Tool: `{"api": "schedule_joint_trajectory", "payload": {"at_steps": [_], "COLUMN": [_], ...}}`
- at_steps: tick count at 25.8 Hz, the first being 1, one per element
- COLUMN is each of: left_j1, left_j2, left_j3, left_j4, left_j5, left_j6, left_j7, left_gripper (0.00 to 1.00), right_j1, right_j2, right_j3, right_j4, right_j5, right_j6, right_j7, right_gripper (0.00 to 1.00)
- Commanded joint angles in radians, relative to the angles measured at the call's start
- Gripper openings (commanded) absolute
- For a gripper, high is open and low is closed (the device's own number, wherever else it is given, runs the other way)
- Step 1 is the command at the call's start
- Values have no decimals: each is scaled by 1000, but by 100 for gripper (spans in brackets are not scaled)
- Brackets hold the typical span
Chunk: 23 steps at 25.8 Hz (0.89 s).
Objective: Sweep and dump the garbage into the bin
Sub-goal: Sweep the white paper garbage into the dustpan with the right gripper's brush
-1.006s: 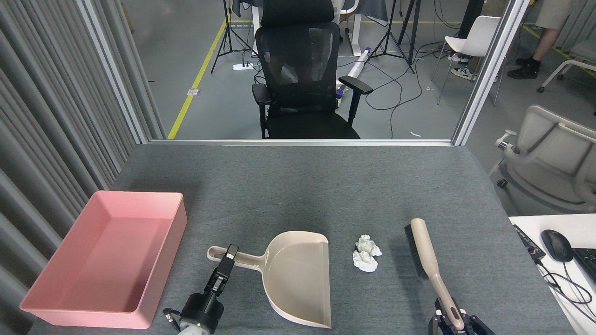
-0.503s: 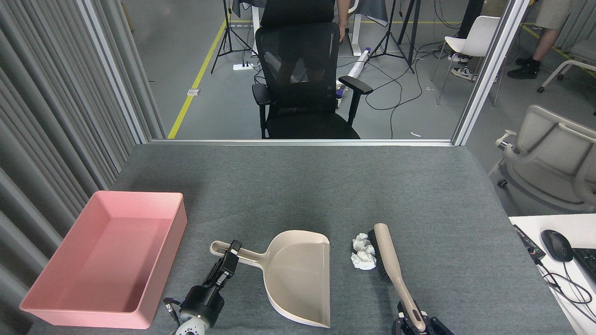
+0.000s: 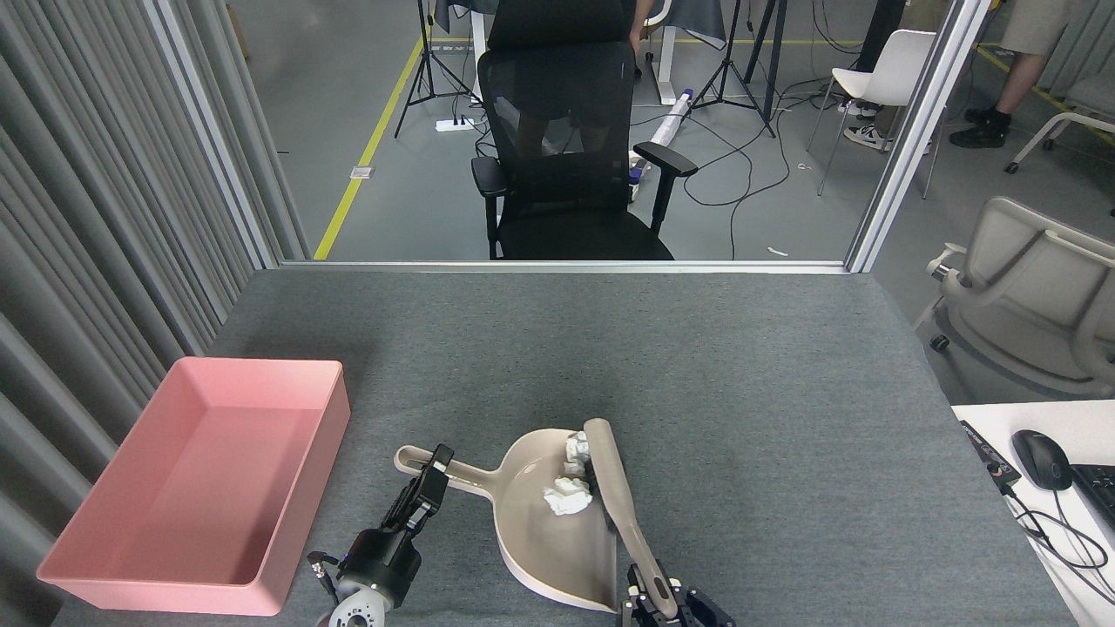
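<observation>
Two wads of garbage [image 3: 568, 477] sit inside the dustpan [image 3: 544, 522]; they're feather-light, so tilt gently toward the bin [image 3: 196, 479] left of it. Your left claw [image 3: 427, 483] is clamped on the dustpan handle, your right claw [image 3: 658, 601] on the brush [image 3: 620, 501].

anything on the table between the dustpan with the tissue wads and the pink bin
Nothing visible. The grey table is bare between the dustpan holding the tissue wads and the pink bin; only the left end effector on the dustpan handle lies there.
</observation>
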Motion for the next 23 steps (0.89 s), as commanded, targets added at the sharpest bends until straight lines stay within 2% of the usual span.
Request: {"api": "schedule_joint_trajectory", "payload": {"at_steps": [1,4,6,8,12,15,20,23], "left_j1": [0,2,2,2,2,2,2,2], "left_j2": [1,1,1,-1,-2,-1,-1,-1], "left_j3": [0,0,0,1,1,1,-3,-5], "left_j4": [0,1,4,6,7,13,15,13], "left_j5": [0,3,8,14,46,54,54,52], "left_j6": [-1,0,3,8,20,26,26,26], "left_j7": [2,2,2,2,4,8,10,10], "left_gripper": [6,6,6,6,7,7,7,7], "right_j1": [10,45,70,91,127,137,140,136], "right_j2": [7,-5,-16,-33,-53,-58,-61,-81], "right_j3": [129,136,117,65,-58,-110,-111,-116], "right_j4": [-59,-144,-197,-223,-241,-241,-230,-197], "right_j5": [-26,-89,-100,-112,-186,-192,-186,-181], "right_j6": [88,96,98,95,64,16,16,21], "right_j7": [-29,-30,-30,-32,-32,-32,-30,-26], "right_gripper": [31,31,31,31,31,31,31,31]}}
